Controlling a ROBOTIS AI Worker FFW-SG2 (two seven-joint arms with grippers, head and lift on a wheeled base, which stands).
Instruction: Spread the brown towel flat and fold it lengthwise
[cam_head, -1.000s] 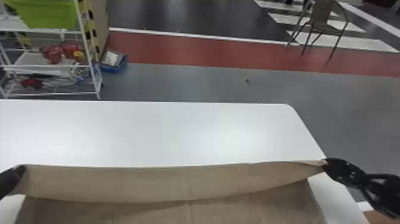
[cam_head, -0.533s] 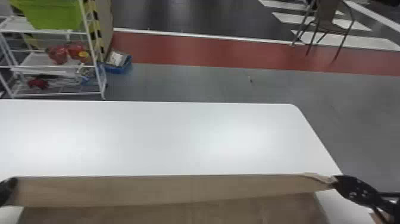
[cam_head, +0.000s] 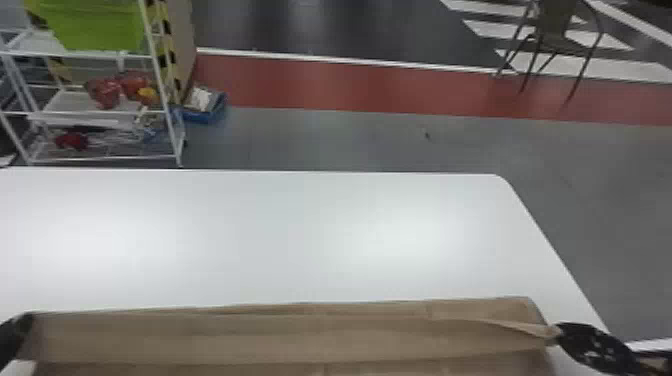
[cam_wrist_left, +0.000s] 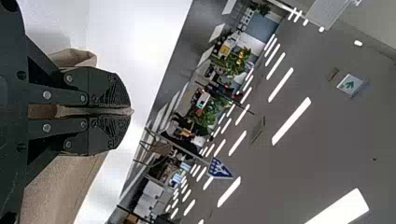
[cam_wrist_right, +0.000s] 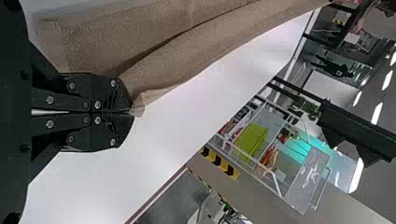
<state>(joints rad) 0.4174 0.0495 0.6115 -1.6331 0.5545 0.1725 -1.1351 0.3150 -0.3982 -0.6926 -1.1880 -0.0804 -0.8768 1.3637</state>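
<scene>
At six o'clock, the brown towel (cam_head: 300, 340) is stretching across the near part of the white table (cam_head: 300, 235). The left gripper (cam_wrist_left: 131, 111) at eight o'clock and right gripper (cam_wrist_right: 135, 112) at four are drawing nearer the robot, jaws pinched closed on its corners. A layer is now appearing beyond the held edge, so the lengthwise fold is probably forming. The cloth is looking taut at left, creased and slanting at right. Farther off, a chair (cam_head: 555, 20) is standing at one o'clock.
</scene>
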